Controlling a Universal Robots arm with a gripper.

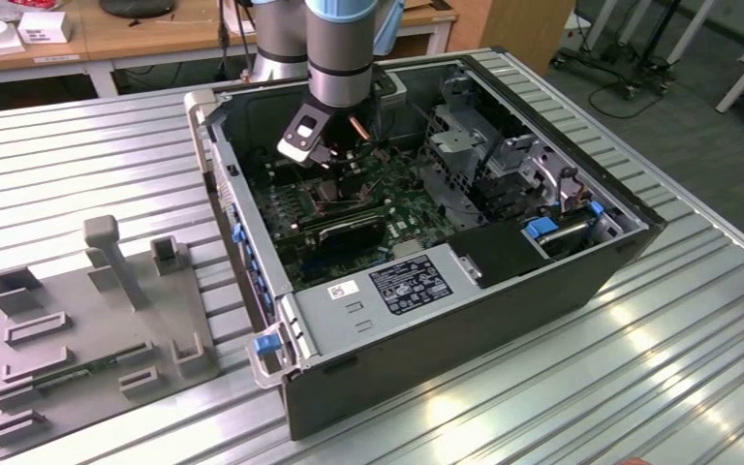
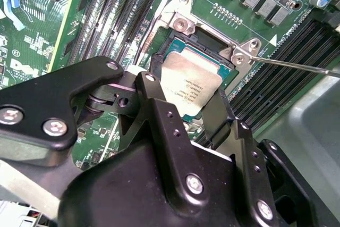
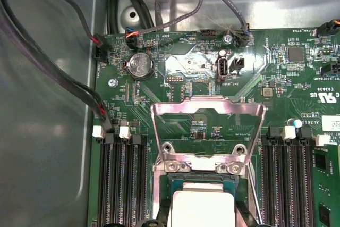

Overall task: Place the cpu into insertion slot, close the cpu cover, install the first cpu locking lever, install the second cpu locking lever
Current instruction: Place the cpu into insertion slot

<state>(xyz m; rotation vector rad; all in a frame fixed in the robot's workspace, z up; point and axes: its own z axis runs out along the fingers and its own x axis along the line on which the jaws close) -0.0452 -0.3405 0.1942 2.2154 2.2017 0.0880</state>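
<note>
My gripper (image 2: 186, 93) pinches the cpu (image 2: 192, 81) by two opposite edges, fingers (image 2: 154, 104) clamped on it, keeping it level at the insertion slot (image 2: 208, 38); whether it is seated I cannot tell. Beyond, the cpu cover (image 3: 208, 111) stands swung open to leave the socket free, and a locking lever (image 2: 297, 66) juts aside, unlatched. Around it all lies the open computer case (image 1: 476, 329).

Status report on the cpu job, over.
Gripper shut on cpu, at insertion slot. Cpu cover open, tipped back. No obstruction seen.
</note>
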